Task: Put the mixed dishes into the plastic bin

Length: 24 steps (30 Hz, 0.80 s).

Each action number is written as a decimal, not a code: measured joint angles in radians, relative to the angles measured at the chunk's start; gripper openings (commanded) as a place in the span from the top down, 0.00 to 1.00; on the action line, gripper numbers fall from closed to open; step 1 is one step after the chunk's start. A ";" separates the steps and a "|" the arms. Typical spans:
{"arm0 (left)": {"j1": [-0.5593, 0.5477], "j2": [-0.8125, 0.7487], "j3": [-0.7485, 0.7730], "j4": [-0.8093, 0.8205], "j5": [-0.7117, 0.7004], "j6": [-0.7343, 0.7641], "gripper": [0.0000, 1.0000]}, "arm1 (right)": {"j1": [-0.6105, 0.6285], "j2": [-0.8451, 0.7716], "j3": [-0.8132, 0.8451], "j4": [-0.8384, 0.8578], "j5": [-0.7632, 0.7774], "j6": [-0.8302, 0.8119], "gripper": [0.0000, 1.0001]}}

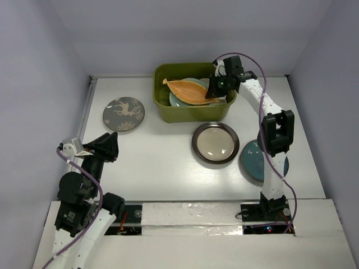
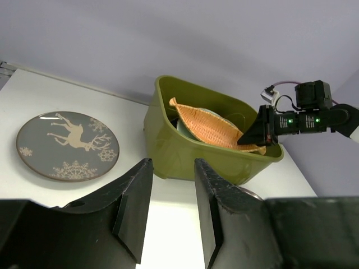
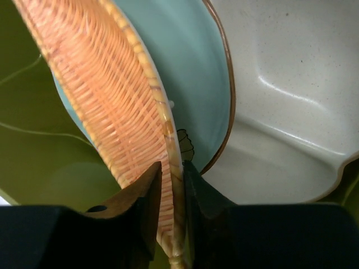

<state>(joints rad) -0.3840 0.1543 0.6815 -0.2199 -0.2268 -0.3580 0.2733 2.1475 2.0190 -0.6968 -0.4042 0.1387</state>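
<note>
The olive-green plastic bin (image 1: pixel 162 109) stands at the back middle of the table. My right gripper (image 1: pixel 215 89) is inside it, shut on the rim of the orange leaf-shaped plate (image 1: pixel 189 91), which lies tilted over a greenish plate (image 3: pixel 196 67) and a cream three-compartment plate (image 3: pixel 286 112). In the right wrist view the fingers (image 3: pixel 147 185) clamp the woven rim (image 3: pixel 168 134). The grey deer plate (image 1: pixel 123 114) lies left of the bin. A brown-rimmed cream plate (image 1: pixel 215 142) and a teal round plate (image 1: pixel 251 161) lie in front. My left gripper (image 1: pixel 112 147) is open and empty, near the front left.
The right arm (image 1: pixel 274 140) reaches over the teal plate. The white table's left edge (image 1: pixel 84 120) runs near the deer plate. In the left wrist view the bin (image 2: pixel 185 151) and deer plate (image 2: pixel 67 144) lie ahead of the open fingers (image 2: pixel 134 202).
</note>
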 measured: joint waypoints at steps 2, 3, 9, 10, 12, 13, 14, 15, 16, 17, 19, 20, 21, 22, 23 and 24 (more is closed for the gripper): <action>0.000 0.001 0.000 0.000 0.002 0.000 0.67 | 0.000 -0.001 -0.002 0.009 0.001 0.011 0.57; 0.000 0.002 0.000 0.000 0.002 0.000 0.67 | 0.000 -0.005 -0.005 0.018 0.001 0.021 0.53; 0.007 0.040 0.000 0.003 -0.010 -0.005 0.68 | 0.000 -0.078 -0.074 0.116 0.032 0.089 0.24; 0.009 0.053 0.000 0.003 -0.015 -0.007 0.68 | 0.000 -0.102 -0.094 0.129 0.043 0.100 0.23; 0.011 0.082 0.000 0.000 -0.025 -0.014 0.67 | 0.000 -0.167 -0.142 0.172 0.066 0.125 0.23; 0.011 0.101 0.000 -0.002 -0.026 -0.018 0.67 | 0.000 -0.204 -0.171 0.194 0.074 0.140 0.23; 0.012 0.122 0.000 -0.002 -0.028 -0.022 0.66 | 0.000 -0.247 -0.203 0.214 0.080 0.158 0.29; 0.012 0.148 0.000 -0.003 -0.029 -0.026 0.66 | 0.000 -0.299 -0.245 0.250 0.083 0.175 0.39; 0.013 0.175 0.002 -0.004 -0.028 -0.032 0.66 | 0.000 -0.351 -0.291 0.288 0.084 0.190 0.51; 0.013 0.212 0.005 -0.008 -0.027 -0.040 0.69 | 0.000 -0.414 -0.348 0.329 0.082 0.212 0.85; 0.015 0.277 0.008 -0.009 -0.017 -0.056 0.79 | 0.005 -0.546 -0.477 0.435 0.082 0.259 1.00; 0.016 0.309 0.008 -0.009 -0.009 -0.067 0.92 | 0.013 -0.619 -0.554 0.488 0.080 0.281 1.00; 0.018 0.338 0.008 -0.010 0.002 -0.081 0.99 | 0.026 -0.687 -0.623 0.533 0.079 0.305 1.00; 0.019 0.359 0.008 -0.008 0.010 -0.097 1.00 | 0.047 -0.748 -0.690 0.586 0.083 0.322 1.00; 0.019 0.378 0.008 -0.005 0.014 -0.111 1.00 | 0.071 -0.797 -0.748 0.627 0.087 0.335 1.00; 0.019 0.395 0.007 0.000 0.017 -0.130 1.00 | 0.103 -0.839 -0.801 0.659 0.091 0.344 1.00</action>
<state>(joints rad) -0.3645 0.5491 0.6888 -0.2203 -0.2100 -0.4881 0.3767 1.3083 1.2179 -0.0380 -0.3130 0.4828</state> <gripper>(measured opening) 0.007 0.010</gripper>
